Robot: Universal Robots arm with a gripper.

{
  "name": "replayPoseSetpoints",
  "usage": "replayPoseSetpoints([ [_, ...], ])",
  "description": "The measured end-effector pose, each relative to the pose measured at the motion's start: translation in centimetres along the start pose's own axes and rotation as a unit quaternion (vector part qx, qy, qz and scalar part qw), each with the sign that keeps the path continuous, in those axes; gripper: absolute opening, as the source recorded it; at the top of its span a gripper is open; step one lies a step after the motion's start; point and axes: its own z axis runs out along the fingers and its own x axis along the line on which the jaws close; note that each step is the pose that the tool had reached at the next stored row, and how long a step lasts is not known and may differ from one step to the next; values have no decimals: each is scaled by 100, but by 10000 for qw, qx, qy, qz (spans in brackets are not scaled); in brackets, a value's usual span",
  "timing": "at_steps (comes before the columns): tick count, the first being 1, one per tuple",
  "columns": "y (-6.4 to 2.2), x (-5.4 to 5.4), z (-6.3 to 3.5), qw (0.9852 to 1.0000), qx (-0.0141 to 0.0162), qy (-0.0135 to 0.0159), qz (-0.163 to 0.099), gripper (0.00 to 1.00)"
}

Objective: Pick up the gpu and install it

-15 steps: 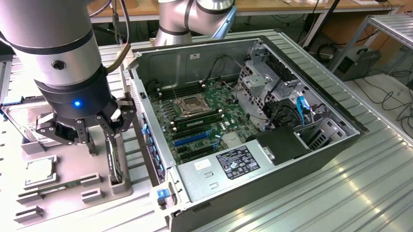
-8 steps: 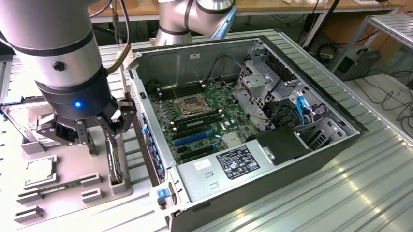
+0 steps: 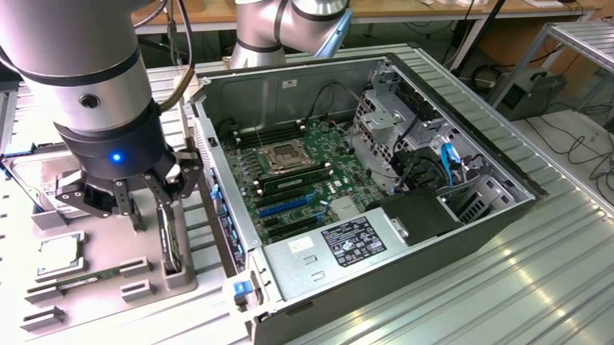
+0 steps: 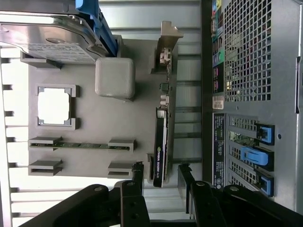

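The gpu (image 4: 162,142) is a thin card with a black face and a silver end bracket. It stands on edge in a slot at the side of the grey fixture tray (image 4: 118,123) nearest the computer case. In the exterior view the gpu (image 3: 171,241) sits just left of the case. My gripper (image 3: 149,212) hangs directly over it, open. In the wrist view my gripper (image 4: 161,176) has one black finger on each side of the card's near end, with gaps on both sides. Nothing is held.
The open computer case (image 3: 403,215) lies on its side with the motherboard (image 3: 298,180) and its blue expansion slots (image 3: 283,205) exposed. The tray also carries a silver hard drive (image 4: 47,38), a processor (image 4: 54,106) and a narrow green memory stick (image 4: 80,145).
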Motion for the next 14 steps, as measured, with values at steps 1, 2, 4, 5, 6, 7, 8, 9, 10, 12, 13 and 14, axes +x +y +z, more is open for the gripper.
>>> replayPoseSetpoints([
  [1,0,0,3,10000,1,0,0,42],
  [2,0,0,7,10000,2,0,0,42],
  [4,0,0,13,10000,4,0,0,42],
  [5,0,0,15,10000,5,1,0,42],
  [6,0,1,19,10000,5,0,0,42],
  [7,0,0,23,10000,5,0,0,42],
  [8,1,1,26,10000,7,0,0,42],
  [9,2,1,29,10000,10,0,0,42],
  [10,6,2,35,10000,12,0,0,42],
  [12,17,2,46,10000,22,0,0,42],
  [13,21,2,51,10000,27,-1,-1,42],
  [14,28,2,57,10000,33,0,-1,42],
])
